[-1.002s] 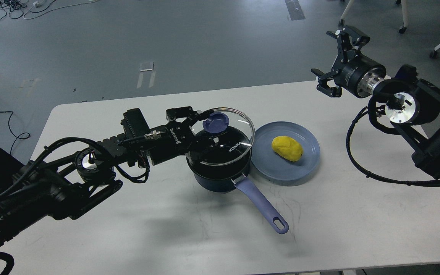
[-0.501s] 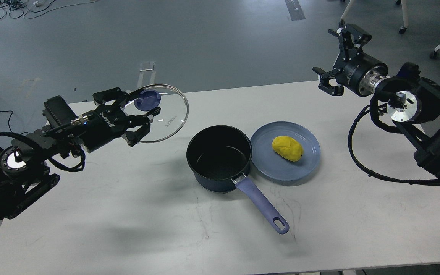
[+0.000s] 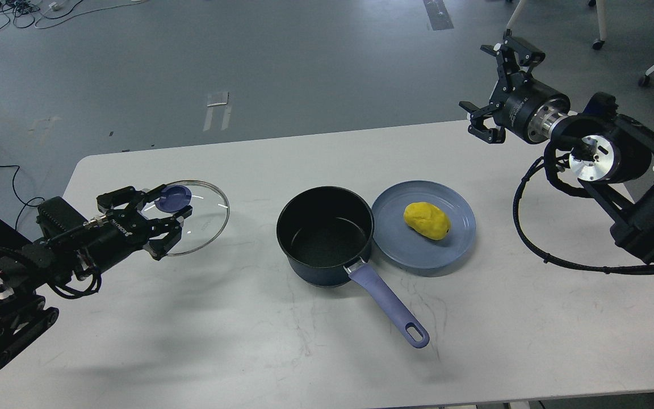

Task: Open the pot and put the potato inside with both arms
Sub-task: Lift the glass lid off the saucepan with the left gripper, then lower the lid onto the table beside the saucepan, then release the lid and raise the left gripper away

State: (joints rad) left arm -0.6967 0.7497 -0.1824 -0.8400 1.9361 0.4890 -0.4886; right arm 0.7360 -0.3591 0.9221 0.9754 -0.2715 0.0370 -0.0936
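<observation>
The dark pot (image 3: 325, 234) with a purple handle stands open at the table's middle. A yellow potato (image 3: 427, 220) lies on a blue plate (image 3: 456, 243) touching the pot's right side. My left gripper (image 3: 167, 213) is shut on the blue knob of the glass lid (image 3: 202, 218), holding it low over the table's left side, well left of the pot. My right gripper (image 3: 494, 94) is open and empty, up above the table's far right edge, beyond the plate.
The white table (image 3: 281, 341) has bare surface in front of the pot and at the right. The pot's handle (image 3: 386, 307) points toward the front right. Grey floor with cables lies behind the table.
My left gripper carried the lid off the pot, moved it left, then lowered it toward the table. The right gripper shifted only slightly.
</observation>
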